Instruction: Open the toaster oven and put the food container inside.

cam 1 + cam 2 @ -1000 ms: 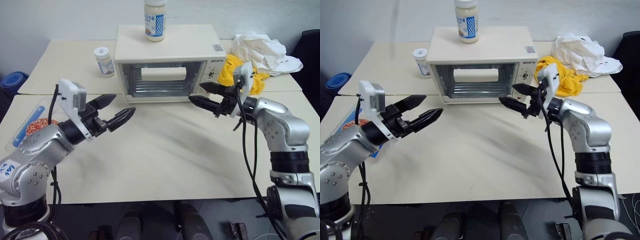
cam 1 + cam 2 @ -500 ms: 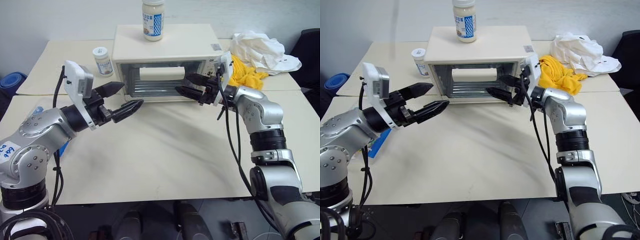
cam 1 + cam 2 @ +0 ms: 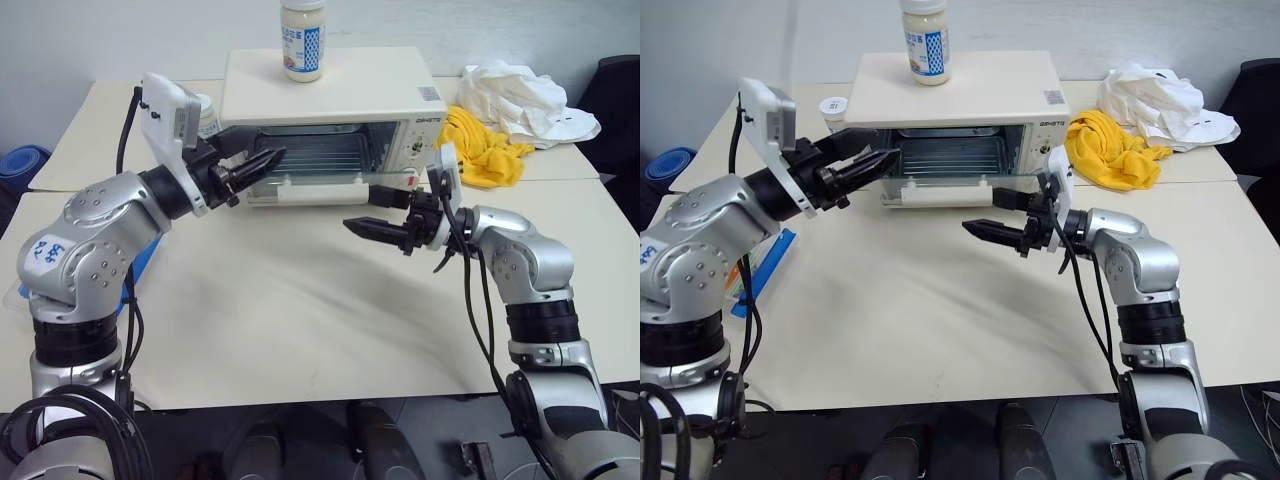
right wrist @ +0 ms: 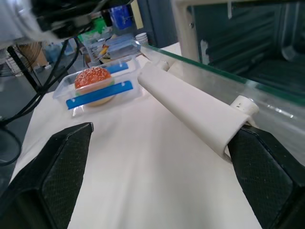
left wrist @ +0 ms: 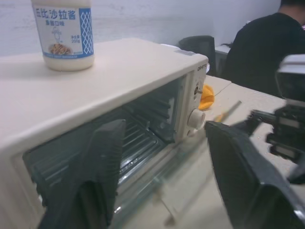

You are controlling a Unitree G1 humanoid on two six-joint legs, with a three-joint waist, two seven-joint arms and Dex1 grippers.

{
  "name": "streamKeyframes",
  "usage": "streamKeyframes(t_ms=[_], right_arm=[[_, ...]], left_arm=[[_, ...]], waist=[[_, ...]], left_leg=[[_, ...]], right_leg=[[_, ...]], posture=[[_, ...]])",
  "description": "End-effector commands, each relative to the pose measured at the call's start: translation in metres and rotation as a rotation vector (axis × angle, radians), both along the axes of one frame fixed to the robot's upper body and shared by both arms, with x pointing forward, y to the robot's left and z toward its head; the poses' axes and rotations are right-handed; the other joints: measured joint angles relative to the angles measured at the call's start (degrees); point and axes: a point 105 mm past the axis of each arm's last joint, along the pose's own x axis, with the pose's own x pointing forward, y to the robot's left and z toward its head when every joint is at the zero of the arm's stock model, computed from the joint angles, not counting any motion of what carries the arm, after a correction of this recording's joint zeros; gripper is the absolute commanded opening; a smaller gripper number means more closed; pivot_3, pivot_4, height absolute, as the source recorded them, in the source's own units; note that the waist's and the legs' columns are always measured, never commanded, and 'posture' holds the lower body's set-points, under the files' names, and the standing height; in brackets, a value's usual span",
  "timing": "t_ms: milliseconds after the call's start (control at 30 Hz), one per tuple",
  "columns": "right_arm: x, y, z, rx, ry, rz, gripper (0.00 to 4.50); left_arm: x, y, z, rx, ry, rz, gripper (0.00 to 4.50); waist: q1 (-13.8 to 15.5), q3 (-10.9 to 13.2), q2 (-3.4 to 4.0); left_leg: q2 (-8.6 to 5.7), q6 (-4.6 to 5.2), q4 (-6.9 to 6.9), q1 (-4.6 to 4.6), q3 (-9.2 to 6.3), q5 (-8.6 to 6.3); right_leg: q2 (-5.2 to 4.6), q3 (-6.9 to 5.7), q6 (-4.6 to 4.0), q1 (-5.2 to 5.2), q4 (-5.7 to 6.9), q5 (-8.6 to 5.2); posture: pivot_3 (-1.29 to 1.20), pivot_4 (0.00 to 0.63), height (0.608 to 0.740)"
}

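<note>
Food container [image 4: 97, 86] lies on the counter [image 3: 300, 300] at lower left of frame, light, stiff, likely slippery; grip its blue-clipped long sides. Toaster oven [image 3: 330, 110] door partway down. Left pincer [image 3: 245, 165] half-spread, empty; right pincer [image 3: 378, 215] spread wide, empty.

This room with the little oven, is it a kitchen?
Probably not. It looks more like an office or lab: the toaster oven sits on plain pushed-together tables, and a person sits beside an office chair behind.

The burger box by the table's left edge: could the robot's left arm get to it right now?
Probably yes. The box lies in the open on the table with nothing on it, only the left arm above it. The left gripper is up by the oven, so the arm would have to swing back down.
</note>
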Motion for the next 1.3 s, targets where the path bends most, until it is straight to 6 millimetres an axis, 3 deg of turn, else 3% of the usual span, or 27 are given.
streamKeyframes(t_ms=[33,200,367,500,733,867,1067,1200,1300], right_arm=[[-0.016,0.011,0.006,0.014,-0.054,0.057,4.5],[-0.019,0.011,-0.001,0.028,-0.035,0.023,4.5],[-0.023,0.007,-0.002,0.039,-0.039,-0.019,4.5],[-0.034,-0.017,-0.005,0.021,-0.048,-0.122,4.5],[-0.081,-0.059,-0.015,-0.085,0.0,-0.202,4.5],[-0.105,-0.073,-0.006,-0.127,0.011,-0.181,4.5],[-0.099,-0.067,0.02,-0.103,-0.048,-0.15,4.5],[-0.097,-0.05,0.029,-0.084,-0.06,-0.055,4.5],[-0.094,-0.039,0.031,-0.081,-0.062,0.023,4.5]], left_arm=[[0.008,-0.007,0.008,0.073,-0.061,-0.033,1.46],[0.031,-0.014,-0.01,0.2,-0.019,-0.03,0.03],[0.04,-0.021,-0.029,0.309,0.036,-0.048,0.03],[0.037,-0.025,-0.04,0.377,0.046,-0.098,0.03],[0.025,-0.02,-0.07,0.483,0.101,-0.148,0.03],[0.011,-0.013,-0.097,0.534,0.178,-0.162,0.03],[-0.004,-0.004,-0.13,0.585,0.238,-0.106,0.03],[-0.013,0.012,-0.121,0.462,0.258,0.037,0.03],[-0.034,0.026,-0.108,0.347,0.261,0.127,0.03]], waist=[[-0.2,0.0,0.0],[-0.5,0.0,0.0],[-0.6,0.0,0.01],[0.0,0.0,0.02],[0.9,0.0,0.02],[0.6,0.0,0.01],[0.4,0.0,0.01],[0.8,0.0,-0.02],[0.8,0.0,-0.04]], left_leg=[[0.0,0.0,0.0,0.01,0.03,0.0],[-0.01,0.0,0.01,0.0,0.02,0.0],[-0.01,0.01,0.0,-0.02,0.01,0.0],[-0.03,0.02,-0.01,-0.1,-0.05,-0.01],[-0.06,0.08,0.06,-0.1,-0.04,-0.03],[-0.04,0.12,0.11,0.0,-0.03,-0.03],[-0.01,0.24,0.13,0.16,-0.03,0.04],[0.01,0.23,0.11,0.1,-0.14,0.04],[0.0,0.23,0.11,0.03,-0.17,0.03]], right_leg=[[0.0,0.02,0.0,0.0,0.0,0.0],[-0.01,0.01,0.0,0.0,0.0,0.0],[0.0,0.01,0.0,0.0,0.04,0.0],[-0.04,-0.01,0.01,-0.02,-0.01,0.0],[-0.04,0.0,0.02,0.0,-0.07,-0.01],[0.0,0.05,0.01,0.05,-0.07,-0.01],[0.09,0.14,0.0,0.14,0.01,-0.01],[0.07,0.09,-0.01,0.13,0.0,-0.02],[0.03,0.04,-0.01,0.12,-0.05,-0.02]], posture=[[0.0,0.15,0.74],[0.0,0.15,0.74],[0.0,0.15,0.74],[0.0,0.15,0.74],[0.0,0.15,0.74],[0.0,0.15,0.74],[0.0,0.15,0.74],[0.0,0.15,0.74],[0.0,0.15,0.74]])
